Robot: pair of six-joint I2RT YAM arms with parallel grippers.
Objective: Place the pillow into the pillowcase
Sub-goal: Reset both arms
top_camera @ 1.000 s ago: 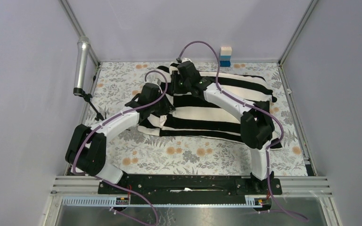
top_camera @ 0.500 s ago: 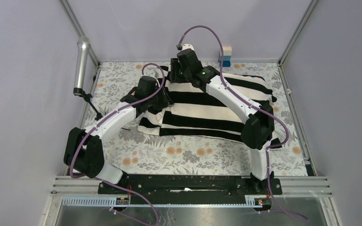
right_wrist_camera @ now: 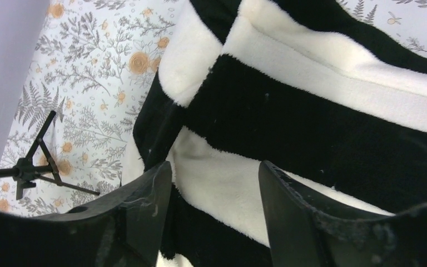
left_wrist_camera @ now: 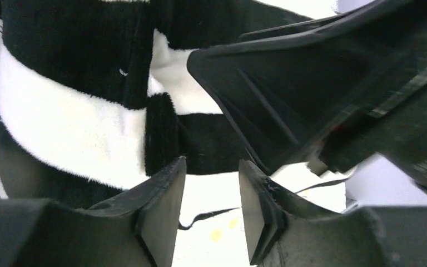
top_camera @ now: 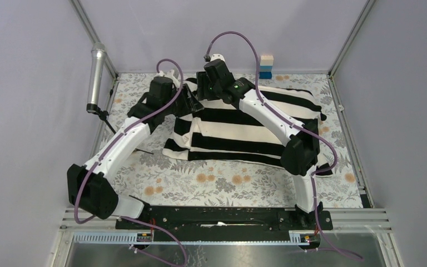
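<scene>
Pillowcase (top_camera: pixel 244 130) mostly flat, centre of frame on table (top_camera: pixel 211 183); pillow not separable from the white stripes, cannot tell if inside; left fingers (left_wrist_camera: pixel 161 206) spread, nothing between, at pillowcase's upper-left end; right fingers (right_wrist_camera: pixel 144 206) spread above same end; bare table along bottom and left; microphone (top_camera: pixel 96 78) at left edge; blocks (top_camera: pixel 266 67) at top.

1. Near strip of floral cloth (top_camera: pixel 217 181), betw. pillowcase (top_camera: pixel 244 128) & arm bases: room to pass.
2. Left edge: blocked by mic stand (top_camera: pixel 96 78).
3. Far edge, rt of centre: block stack (top_camera: pixel 266 67) in way.
4. Pillowcase far-left corner: tight, left gripper (left_wrist_camera: pixel 211 167) & right gripper (right_wrist_camera: pixel 217 172) crowded close.
</scene>
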